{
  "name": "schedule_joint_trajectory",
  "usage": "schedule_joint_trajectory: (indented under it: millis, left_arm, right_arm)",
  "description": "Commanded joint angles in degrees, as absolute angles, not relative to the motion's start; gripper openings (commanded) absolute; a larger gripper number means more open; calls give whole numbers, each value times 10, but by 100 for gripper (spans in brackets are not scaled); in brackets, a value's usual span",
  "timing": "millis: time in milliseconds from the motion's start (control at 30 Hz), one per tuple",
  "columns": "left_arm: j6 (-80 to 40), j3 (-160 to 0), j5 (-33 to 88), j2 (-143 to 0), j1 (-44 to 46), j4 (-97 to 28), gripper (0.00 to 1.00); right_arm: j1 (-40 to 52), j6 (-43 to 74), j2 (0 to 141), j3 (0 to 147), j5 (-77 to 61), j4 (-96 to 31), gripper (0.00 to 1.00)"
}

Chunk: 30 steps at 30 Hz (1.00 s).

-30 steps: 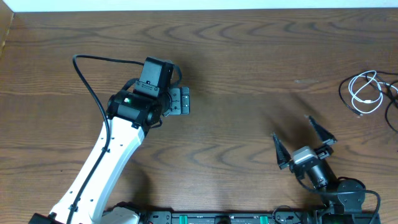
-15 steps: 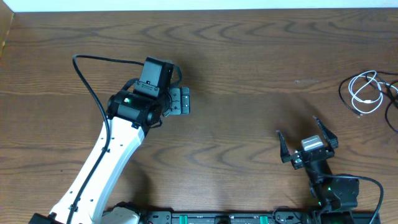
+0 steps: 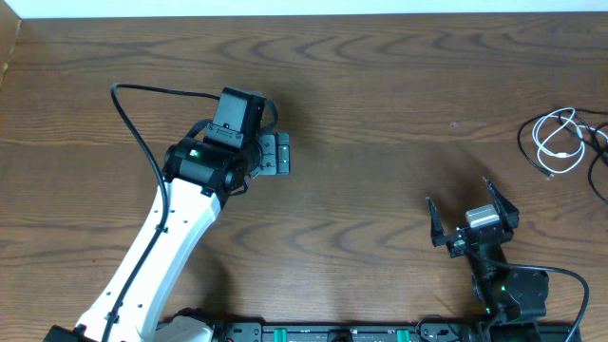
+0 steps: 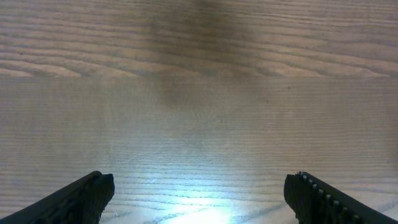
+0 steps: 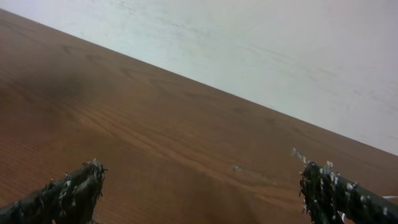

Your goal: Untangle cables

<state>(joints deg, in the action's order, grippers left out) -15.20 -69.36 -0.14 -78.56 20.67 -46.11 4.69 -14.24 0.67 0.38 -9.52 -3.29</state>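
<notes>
The table (image 3: 380, 114) is showing smooth, grained brown wood (glaring faintly in the left wrist view), while the white cable (image 3: 558, 142), upper right, is looking plastic-coated.

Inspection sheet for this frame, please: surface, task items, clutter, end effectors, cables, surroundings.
Surface: brown wooden table, bare across the middle.
Job's things: white cable coiled at the right edge; black cable looped about it, partly out of frame; neither is held.
Clutter: nothing seen.
End effectors: left end effector open, empty, over bare wood; right end effector open, empty, well short of the cables.
Cables: black arm wire arcs from the left arm.
Surroundings: pale strip beyond the far edge.
</notes>
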Motion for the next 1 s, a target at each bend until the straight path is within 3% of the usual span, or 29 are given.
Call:
schedule_joint_trajectory:
  millis: [0, 967]
  left_arm:
    - [-153, -703, -5, -789, 204, -462, 93]
    - [-152, -703, -8, -789, 204, -475, 93]
  right_arm:
    - [47, -133, 3, 3, -89, -36, 99]
    - [47, -133, 3, 3, -89, -36, 99]
